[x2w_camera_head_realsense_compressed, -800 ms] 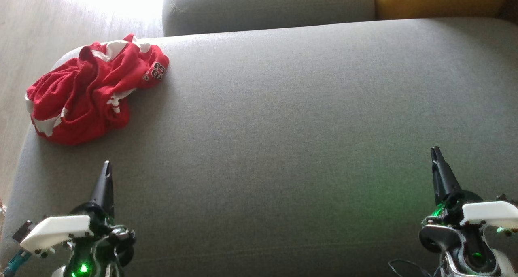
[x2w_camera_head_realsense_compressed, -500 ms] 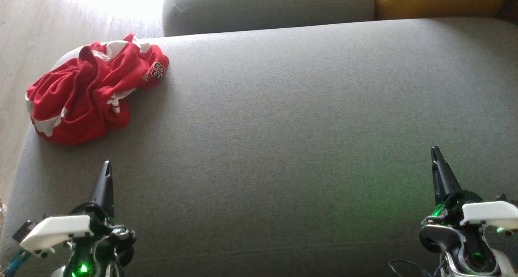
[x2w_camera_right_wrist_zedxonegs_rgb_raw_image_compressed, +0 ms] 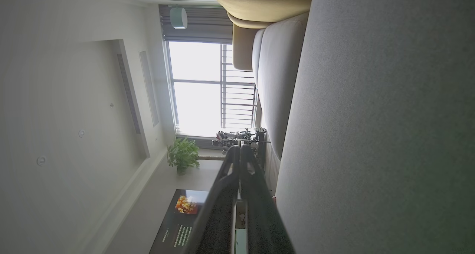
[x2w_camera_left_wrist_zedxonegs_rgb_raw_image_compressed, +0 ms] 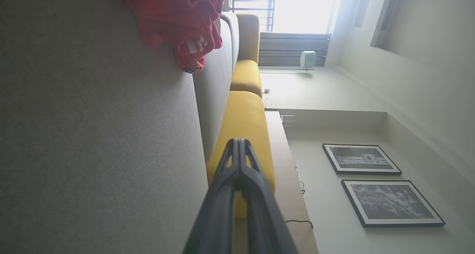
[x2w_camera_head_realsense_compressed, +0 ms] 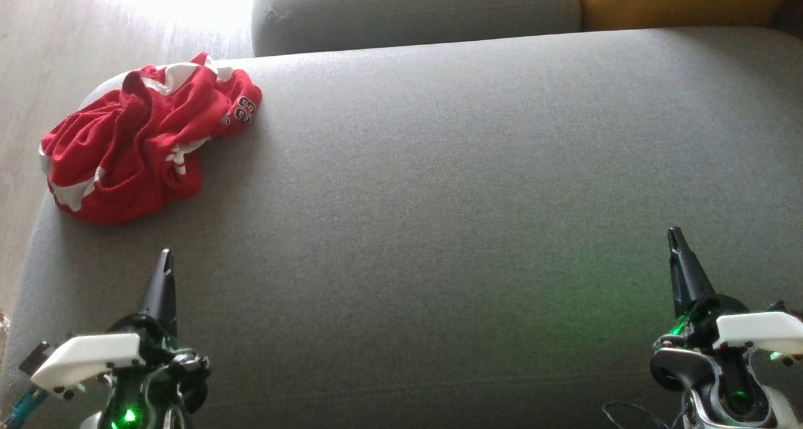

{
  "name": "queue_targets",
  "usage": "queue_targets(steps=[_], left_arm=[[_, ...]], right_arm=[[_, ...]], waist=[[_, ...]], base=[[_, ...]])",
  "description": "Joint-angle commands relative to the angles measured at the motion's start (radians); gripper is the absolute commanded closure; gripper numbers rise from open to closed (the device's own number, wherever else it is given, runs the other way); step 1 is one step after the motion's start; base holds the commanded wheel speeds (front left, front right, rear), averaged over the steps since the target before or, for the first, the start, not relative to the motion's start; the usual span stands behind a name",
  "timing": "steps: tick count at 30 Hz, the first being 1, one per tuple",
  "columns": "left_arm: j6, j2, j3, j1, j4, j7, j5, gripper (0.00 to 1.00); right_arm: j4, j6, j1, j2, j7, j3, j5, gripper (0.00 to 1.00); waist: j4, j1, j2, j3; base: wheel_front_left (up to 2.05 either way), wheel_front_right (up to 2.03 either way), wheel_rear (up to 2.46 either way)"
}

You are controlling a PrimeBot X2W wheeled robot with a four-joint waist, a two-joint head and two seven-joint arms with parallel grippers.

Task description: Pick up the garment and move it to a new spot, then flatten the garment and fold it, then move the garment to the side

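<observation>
Crumpled red-and-white fabric garment is lying at ten o'clock. Your left gripper at seven and right gripper at five are hovering closed, empty.

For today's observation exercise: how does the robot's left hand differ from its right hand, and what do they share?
The left hand sits at the head view's lower left, the right hand at its lower right. The crumpled red garment lies close ahead of the left hand but far across the grey sofa seat from the right hand. Shared: both are shut, empty, and point up the view.
</observation>
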Motion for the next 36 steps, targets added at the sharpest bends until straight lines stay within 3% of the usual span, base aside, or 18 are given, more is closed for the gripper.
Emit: queue_targets(steps=[1,36], left_arm=[[-0.007,0.008,0.035,-0.055,-0.026,0.008,0.012,1.0],[-0.007,0.008,0.035,-0.055,-0.026,0.008,0.012,1.0]], right_arm=[[-0.04,0.0,-0.029,-0.001,0.004,0.017,0.006,1.0],[-0.04,0.0,-0.029,-0.001,0.004,0.017,0.006,1.0]], waist=[[0.0,0.0,0.0,0.0],[0.0,0.0,0.0,0.0]], base=[[0.0,0.0,0.0],[0.0,0.0,0.0]])
